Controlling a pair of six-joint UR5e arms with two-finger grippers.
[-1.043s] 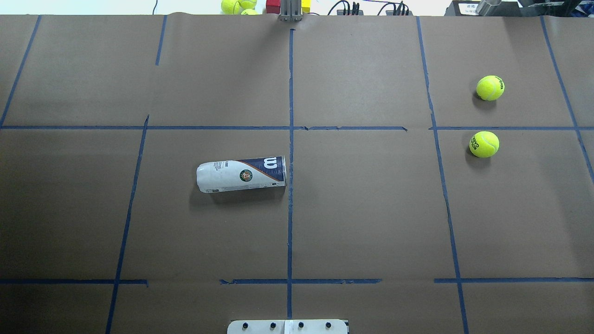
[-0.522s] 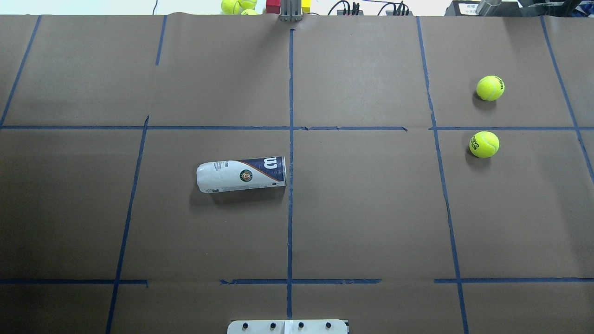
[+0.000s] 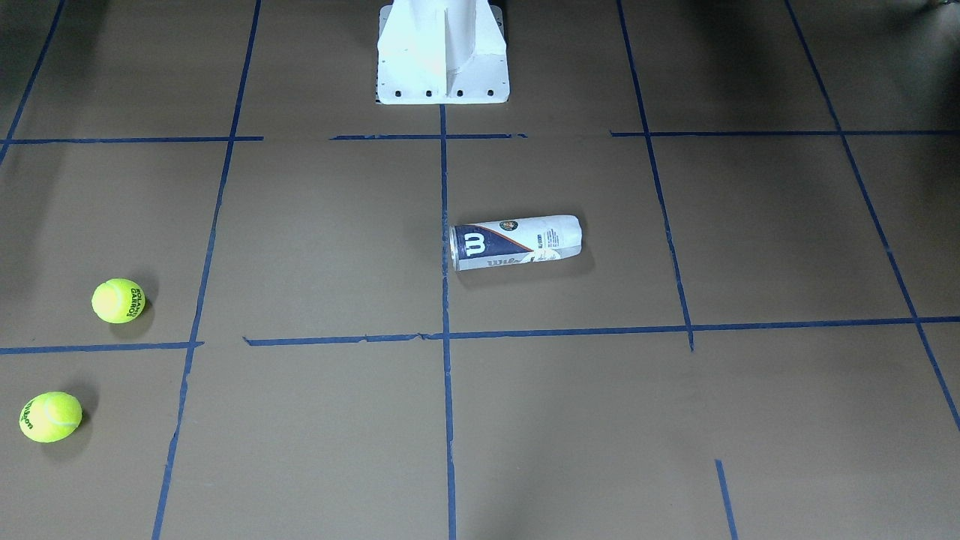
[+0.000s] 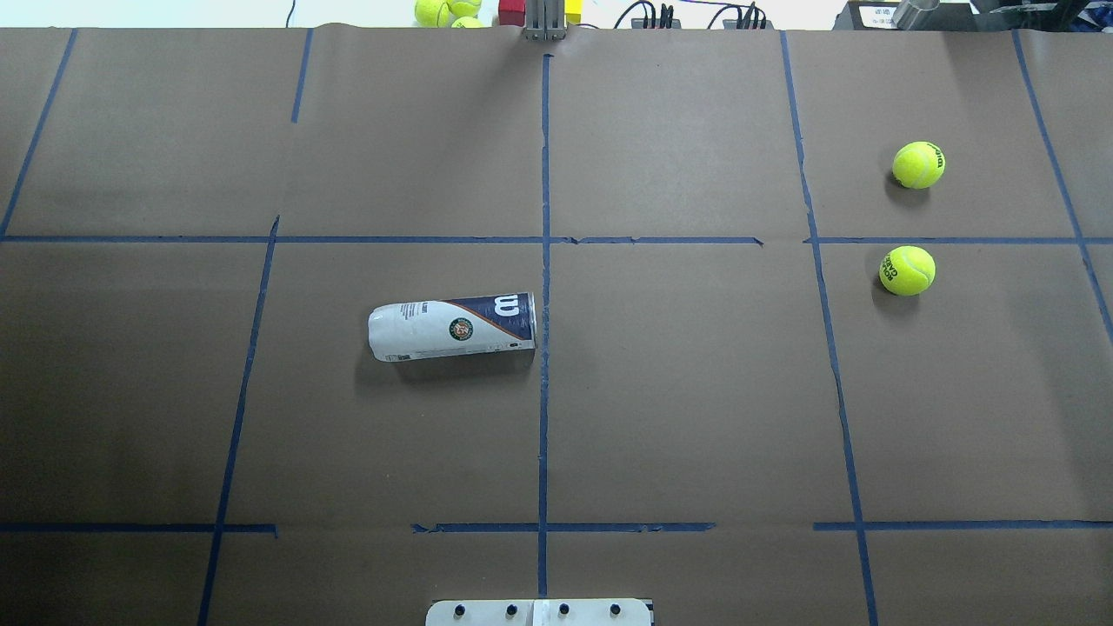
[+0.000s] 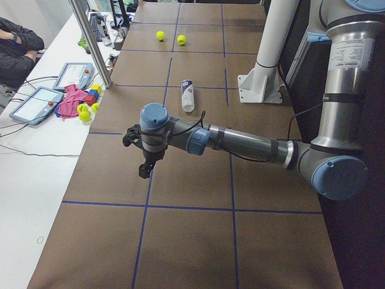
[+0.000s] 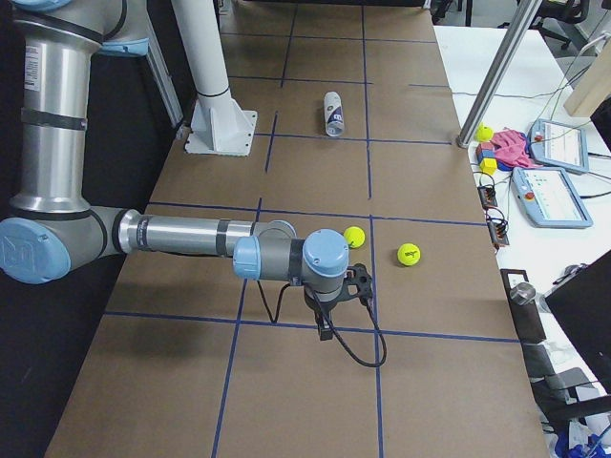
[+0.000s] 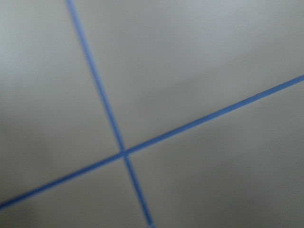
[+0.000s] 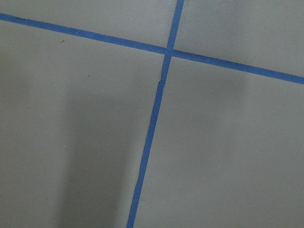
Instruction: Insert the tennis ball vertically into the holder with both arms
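Note:
The holder [image 4: 452,329] lies on its side left of the table's middle, its rim end toward the centre tape line; it also shows in the front view [image 3: 517,241]. Two yellow tennis balls rest at the right: one farther out [image 4: 918,164] and one nearer [image 4: 907,270]. My left gripper [image 5: 144,168] hangs above the table's left end, far from the holder, and shows only in the left side view; I cannot tell whether it is open or shut. My right gripper [image 6: 326,329] hangs near the balls [image 6: 355,237], and I cannot tell its state either. Both wrist views show only paper and tape.
The white pedestal base [image 3: 442,52] stands at the robot's edge. Spare tennis balls [image 4: 443,10] and coloured blocks sit past the far edge. A metal post [image 5: 90,42], tablets [image 5: 33,102] and a seated person [image 5: 18,48] are on the operators' side.

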